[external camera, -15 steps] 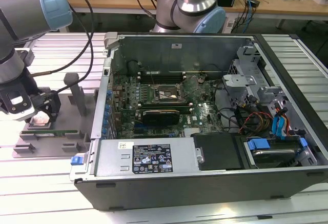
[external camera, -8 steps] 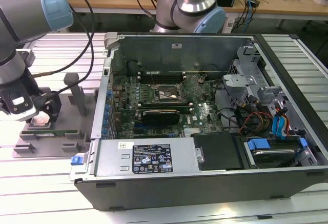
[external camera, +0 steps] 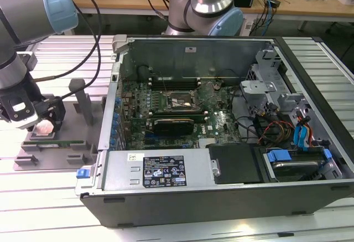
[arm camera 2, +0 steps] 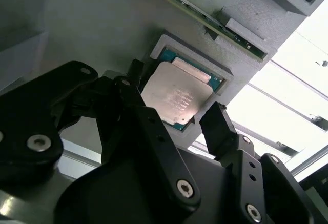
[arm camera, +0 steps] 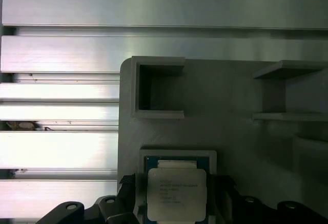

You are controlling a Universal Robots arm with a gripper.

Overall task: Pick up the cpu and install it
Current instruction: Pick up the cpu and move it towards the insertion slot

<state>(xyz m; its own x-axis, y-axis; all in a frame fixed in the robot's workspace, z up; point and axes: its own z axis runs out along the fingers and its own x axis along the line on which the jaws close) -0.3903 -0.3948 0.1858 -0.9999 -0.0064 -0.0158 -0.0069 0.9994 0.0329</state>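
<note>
The cpu (external camera: 43, 128) (arm camera 2: 177, 98) (arm camera: 176, 193), a silver-topped square chip with a green rim, lies flat in a raised pocket of the grey fixture (external camera: 66, 149) (arm camera: 230, 90) at the exterior view's left. My gripper (external camera: 42, 124) (arm camera 2: 177, 93) (arm camera: 177, 185) hangs low over it and is open. One black finger (arm camera 2: 130, 88) stands on one side of the pocket and the other finger (arm camera 2: 219, 124) on the opposite side, each a little apart from the chip. The black-framed socket (external camera: 180, 102) sits on the motherboard inside the open computer case (external camera: 221, 189).
A long green memory stick (external camera: 62, 141) (arm camera 2: 205, 14) lies in a slot of the fixture beside the cpu. Grey upright posts (external camera: 83, 101) rise from the fixture. The case wall (external camera: 109, 114) stands between fixture and motherboard. Ribbed aluminium table (arm camera: 61, 44) surrounds it.
</note>
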